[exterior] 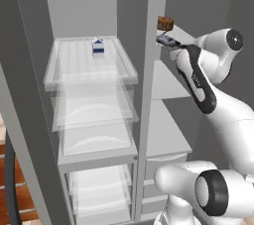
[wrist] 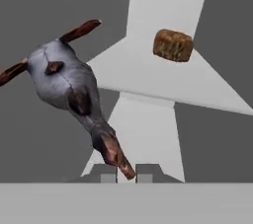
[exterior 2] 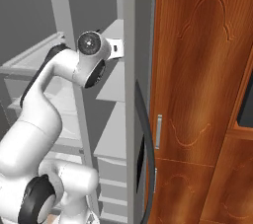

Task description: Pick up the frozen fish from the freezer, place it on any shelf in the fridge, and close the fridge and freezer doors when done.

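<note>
The frozen fish (wrist: 69, 85), grey with brown fins, hangs in the air in the hand view, one thin brown end pinched between my gripper (wrist: 126, 173) tips. My gripper is shut on it. In the left base view my gripper (exterior: 166, 40) reaches into the upper part of the narrow right compartment, just above a white shelf (exterior: 166, 83). The wide left compartment has clear glass shelves (exterior: 74, 68).
A brown block (wrist: 173, 45) sits on the white shelf (wrist: 148, 77) beyond the fish, and appears as the brown block (exterior: 165, 22) above my hand. A milk carton (exterior: 98, 47) stands on the top left shelf. A grey door (exterior 2: 197, 94) stands open at the right.
</note>
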